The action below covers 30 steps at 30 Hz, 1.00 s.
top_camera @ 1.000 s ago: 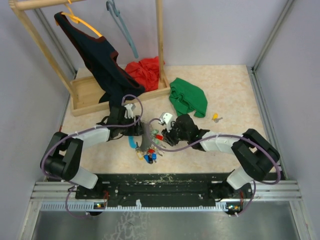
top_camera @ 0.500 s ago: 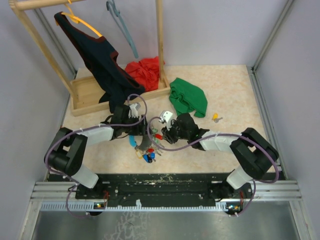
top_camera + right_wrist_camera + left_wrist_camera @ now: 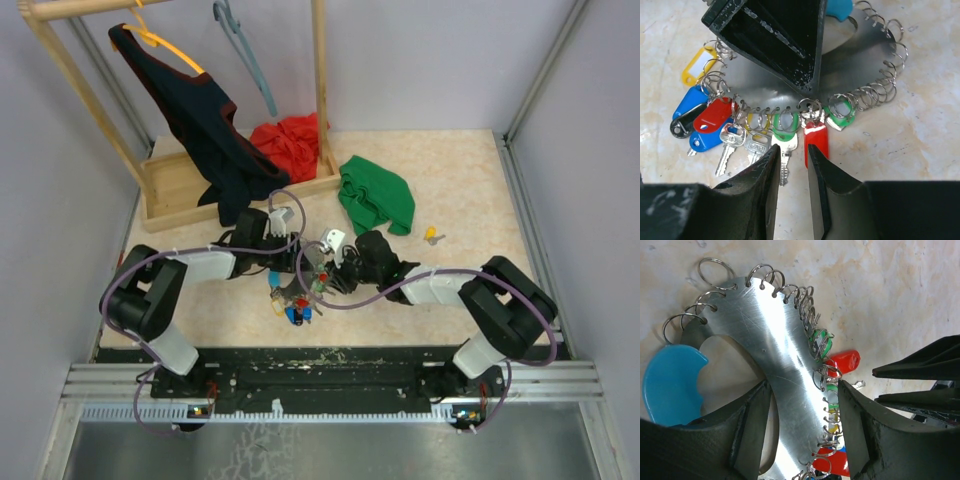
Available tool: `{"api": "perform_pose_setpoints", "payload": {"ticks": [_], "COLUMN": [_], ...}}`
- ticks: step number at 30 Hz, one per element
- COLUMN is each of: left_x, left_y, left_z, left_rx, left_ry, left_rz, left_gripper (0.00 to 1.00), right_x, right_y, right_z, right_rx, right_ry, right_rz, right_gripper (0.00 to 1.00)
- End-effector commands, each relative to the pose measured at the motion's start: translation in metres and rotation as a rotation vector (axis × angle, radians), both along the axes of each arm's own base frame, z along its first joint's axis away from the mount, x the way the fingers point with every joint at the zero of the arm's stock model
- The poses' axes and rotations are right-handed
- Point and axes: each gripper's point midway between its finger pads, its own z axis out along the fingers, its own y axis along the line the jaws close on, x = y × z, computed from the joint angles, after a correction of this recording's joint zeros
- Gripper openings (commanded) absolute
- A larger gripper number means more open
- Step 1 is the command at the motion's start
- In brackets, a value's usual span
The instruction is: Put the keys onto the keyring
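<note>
The left wrist view looks down at a slant on the keyring [image 3: 775, 340], a flat silver crescent edged with small wire loops, lying on the tabletop [image 3: 890, 285]. The left fingers [image 3: 852, 410] stand wide apart, one on each side of the crescent's narrower stretch. Whether they press its edges or only straddle it cannot be told. The light-blue segment [image 3: 670, 385] lies outside them, beyond one finger.

The right wrist view shows what that one mostly hides: the row of tagged keys hanging from the loops. The right fingers [image 3: 817, 170] are parted by a narrow gap and clamp nothing. The blade of a green-tagged key [image 3: 785, 135] points into that gap. A red-tagged key [image 3: 816, 142] lies just ahead of one fingertip. Blue, red, black and yellow tags fan out to one side. The left fingers appear here as a dark block over the crescent, just ahead of the right ones.

Only the top view shows a loose yellow-tagged key [image 3: 432, 236]. It lies on the tabletop well apart from both pairs of fingers, near a green cloth [image 3: 375, 195].
</note>
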Motion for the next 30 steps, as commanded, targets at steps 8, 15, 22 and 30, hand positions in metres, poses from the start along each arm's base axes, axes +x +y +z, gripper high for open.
{"api": "perform_pose_setpoints", "payload": {"ticks": [8, 15, 22, 30], "left_x": [-0.047, -0.047, -0.04, -0.039], "left_y": [0.003, 0.011, 0.008, 0.006], "left_z": [-0.023, -0.015, -0.011, -0.015], "left_rx": [0.047, 0.064, 0.052, 0.046], "left_ry": [0.081, 0.047, 0.015, 0.018], "left_rz": [-0.138, -0.114, -0.107, -0.116], "left_gripper": [0.63, 0.65, 0.65, 0.65], "right_x": [0.029, 0.054, 0.069, 0.061], "right_y": [0.001, -0.007, -0.005, 0.002], "right_z": [0.026, 0.039, 0.022, 0.005], "right_rx": [0.022, 0.074, 0.114, 0.118], "right_ry": [-0.082, 0.003, 0.087, 0.133], "right_rz": [-0.058, -0.044, 0.029, 0.112], "right_gripper": [0.27, 0.27, 0.27, 0.25]}}
